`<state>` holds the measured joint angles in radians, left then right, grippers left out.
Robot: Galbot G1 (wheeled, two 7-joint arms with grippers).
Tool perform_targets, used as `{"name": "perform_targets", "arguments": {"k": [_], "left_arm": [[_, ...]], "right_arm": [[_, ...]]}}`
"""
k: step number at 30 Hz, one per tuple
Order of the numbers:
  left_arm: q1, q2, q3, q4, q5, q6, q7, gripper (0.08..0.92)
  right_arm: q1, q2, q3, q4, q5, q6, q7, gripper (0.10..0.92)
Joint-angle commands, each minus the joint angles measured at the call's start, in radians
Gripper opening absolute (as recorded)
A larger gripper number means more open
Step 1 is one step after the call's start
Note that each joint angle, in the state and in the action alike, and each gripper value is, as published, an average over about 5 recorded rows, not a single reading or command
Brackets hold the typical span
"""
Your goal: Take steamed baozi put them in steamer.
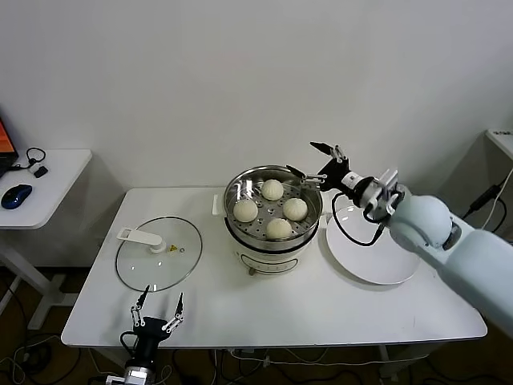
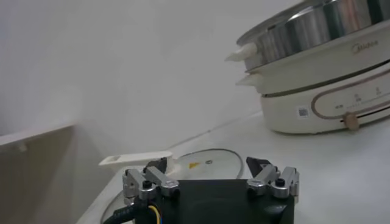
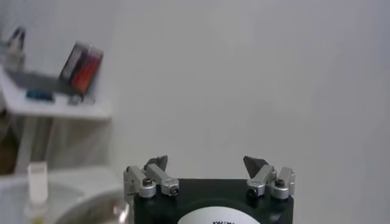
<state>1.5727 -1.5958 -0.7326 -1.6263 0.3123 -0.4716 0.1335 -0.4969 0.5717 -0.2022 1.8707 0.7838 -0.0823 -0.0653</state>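
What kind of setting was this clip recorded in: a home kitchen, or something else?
Most likely a lab or office room staged for a cooking task, not a real kitchen: a plain white table against a bare wall holds the steamer, and a side desk carries a computer mouse.

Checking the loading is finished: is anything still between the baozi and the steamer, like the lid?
Nothing visible. All four baozi already sit in the open steamer. The lid lies flat on the table to its left, the plate is bare, and the right tool is open and empty.
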Motion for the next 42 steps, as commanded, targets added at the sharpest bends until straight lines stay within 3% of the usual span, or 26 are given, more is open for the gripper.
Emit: {"name": "perform_targets", "arguments": {"k": [1,8,13,26,42], "left_arm": [[0.006,0.008,0.0,-0.004,-0.033,-0.003,0.0,0.823],[0.001,0.011,-0.004,0.01,-0.037,-0.008,-0.006,0.823],[0.003,0.009,-0.001,0.009,-0.036,-0.012,-0.01,0.823],[0.018,0.003,0.009,-0.016,-0.028,-0.016,-0.012,0.823],[0.033,-0.007,0.007,-0.038,-0.021,-0.02,-0.014,0.823]], "right_arm": [[-0.914,0.396,0.797,0.194,-0.323,0.267,0.077,0.823],[-1.135,0.702,0.834,0.19,-0.436,0.543,0.0,0.823],[-1.26,0.819,0.803,0.178,-0.467,0.668,-0.022,0.823],[-1.381,0.842,0.704,0.133,-0.515,0.803,0.042,0.823],[-1.37,0.823,0.676,0.116,-0.513,0.799,0.055,0.823]]}}
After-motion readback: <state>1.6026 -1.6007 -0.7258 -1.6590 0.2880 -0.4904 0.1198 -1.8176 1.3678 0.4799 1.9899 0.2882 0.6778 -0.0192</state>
